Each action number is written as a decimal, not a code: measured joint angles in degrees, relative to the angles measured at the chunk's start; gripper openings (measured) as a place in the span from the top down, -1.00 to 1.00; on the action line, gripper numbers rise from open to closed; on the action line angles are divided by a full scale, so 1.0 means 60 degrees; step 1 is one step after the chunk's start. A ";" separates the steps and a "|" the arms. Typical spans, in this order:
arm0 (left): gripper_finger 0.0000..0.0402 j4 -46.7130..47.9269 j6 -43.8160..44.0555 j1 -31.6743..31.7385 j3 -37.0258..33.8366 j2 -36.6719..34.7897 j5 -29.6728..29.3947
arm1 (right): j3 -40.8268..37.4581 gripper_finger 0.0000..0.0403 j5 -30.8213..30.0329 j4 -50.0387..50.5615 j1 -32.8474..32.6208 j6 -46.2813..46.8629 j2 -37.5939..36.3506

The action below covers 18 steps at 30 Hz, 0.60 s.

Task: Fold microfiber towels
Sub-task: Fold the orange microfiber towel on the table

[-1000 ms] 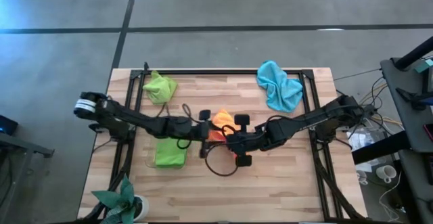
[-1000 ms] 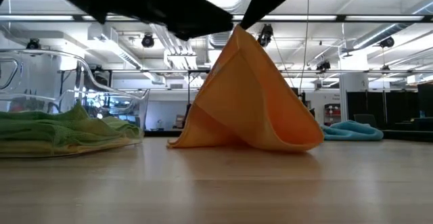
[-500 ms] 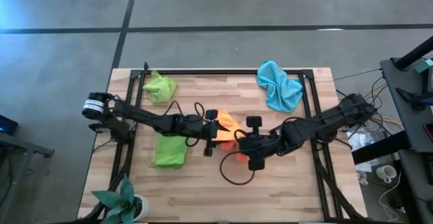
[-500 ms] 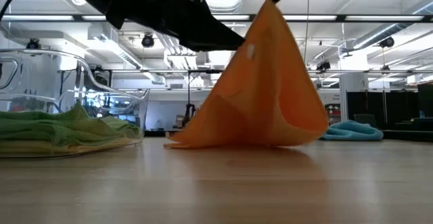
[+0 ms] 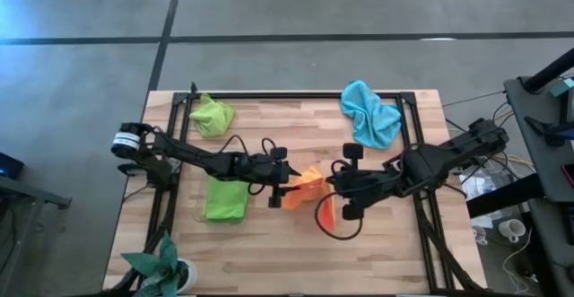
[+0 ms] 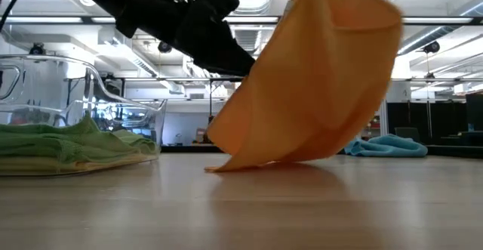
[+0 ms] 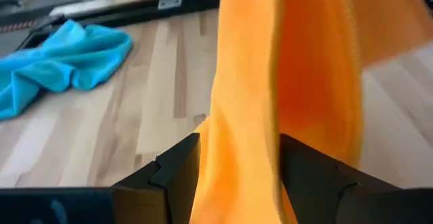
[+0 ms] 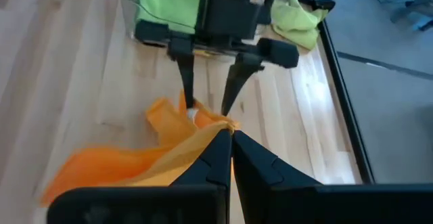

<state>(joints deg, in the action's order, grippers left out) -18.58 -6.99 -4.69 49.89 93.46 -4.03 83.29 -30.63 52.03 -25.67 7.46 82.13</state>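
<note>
Orange towel (image 5: 309,183): mid-desk, stretched between both pincers, low edge brushing the wood.
Right pincer (image 8: 229,137): fingers pressed together, clamped on the orange towel's corner.
Left pincer (image 8: 206,105): fingers apart, straddling the cloth's other end.
Light blue towel (image 5: 369,113): crumpled at the far right of the desk (image 5: 269,252).
Green towel (image 5: 225,198): folded in a clear tray.

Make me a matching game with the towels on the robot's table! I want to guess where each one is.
Things:
1. orange towel
2. light blue towel
3. lime green towel
4. folded green towel

Places:
A. crumpled at the table's far left corner
B. lying in the clear tray
C. held up between the two arms
D. crumpled at the table's far right corner

Pairs: 1-C, 2-D, 3-A, 4-B
</note>
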 joint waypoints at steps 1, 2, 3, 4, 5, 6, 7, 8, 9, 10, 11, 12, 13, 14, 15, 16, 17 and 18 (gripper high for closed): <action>0.12 0.0031 0.0040 0.0015 0.0004 0.0065 0.0017 | 0.0000 0.96 0.0011 0.0007 -0.0037 -0.0004 -0.0038; 0.15 0.0100 0.0078 0.0021 0.0004 0.0126 0.0163 | 0.0000 0.96 0.0019 -0.0011 -0.0057 -0.0006 -0.0056; 0.18 0.0138 0.0099 0.0022 -0.0004 0.0244 0.0441 | 0.0000 0.96 0.0026 -0.0042 -0.0063 -0.0007 -0.0066; 0.22 0.0107 0.0103 0.0020 0.0014 0.0419 0.0730 | 0.0000 0.96 0.0029 -0.0042 -0.0068 -0.0006 -0.0078; 0.26 0.0125 0.0103 0.0011 0.0065 0.0602 0.0878 | 0.0000 0.96 0.0029 -0.0034 -0.0066 -0.0001 -0.0083; 0.32 0.0206 0.0107 0.0007 0.0118 0.0762 0.0915 | 0.0000 0.96 0.0033 -0.0020 -0.0066 -0.0004 -0.0092; 0.38 0.0355 0.0108 -0.0004 0.0169 0.0929 0.0925 | 0.0000 0.96 0.0037 -0.0015 -0.0059 -0.0015 -0.0096; 0.45 0.0527 0.0115 0.0000 0.0229 0.1078 0.0942 | 0.0000 0.96 0.0037 -0.0018 -0.0056 -0.0011 -0.0106; 0.52 0.0735 0.0118 0.0008 0.0288 0.1198 0.0936 | 0.0000 0.96 0.0033 -0.0008 -0.0052 -0.0007 -0.0109; 0.59 0.0997 0.0121 0.0015 0.0323 0.1283 0.0942 | 0.0000 0.96 0.0035 0.0012 -0.0052 -0.0004 -0.0113; 0.67 0.1266 0.0110 0.0015 0.0339 0.1305 0.0954 | 0.0000 0.96 0.0036 0.0020 -0.0053 -0.0004 -0.0119; 0.74 0.1459 0.0110 0.0018 0.0346 0.1313 0.0992 | 0.0000 0.96 0.0045 0.0038 -0.0055 0.0001 -0.0141; 0.80 0.1599 0.0110 0.0015 0.0363 0.1304 0.1017 | 0.0000 0.96 0.0067 0.0074 -0.0059 0.0015 -0.0166; 0.85 0.1736 0.0110 0.0015 0.0373 0.1267 0.1026 | 0.0000 0.96 0.0069 0.0076 -0.0055 0.0051 -0.0190; 0.90 0.1946 0.0108 0.0015 0.0375 0.1182 0.1036 | 0.0000 0.96 0.0066 0.0080 -0.0055 0.0076 -0.0215; 0.94 0.2110 0.0107 0.0015 0.0375 0.1086 0.1043 | 0.0000 0.96 0.0066 0.0119 -0.0055 0.0076 -0.0230; 0.97 0.2177 0.0106 0.0015 0.0375 0.0973 0.1037 | 0.0000 0.96 0.0066 0.0148 -0.0055 0.0076 -0.0231; 0.98 0.2237 0.0102 0.0015 0.0375 0.0870 0.0990 | 0.0000 0.96 0.0067 0.0153 -0.0055 0.0074 -0.0229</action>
<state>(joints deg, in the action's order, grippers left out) -5.15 -6.38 -4.60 52.14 98.68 1.91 83.29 -30.23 52.95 -26.00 7.91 80.76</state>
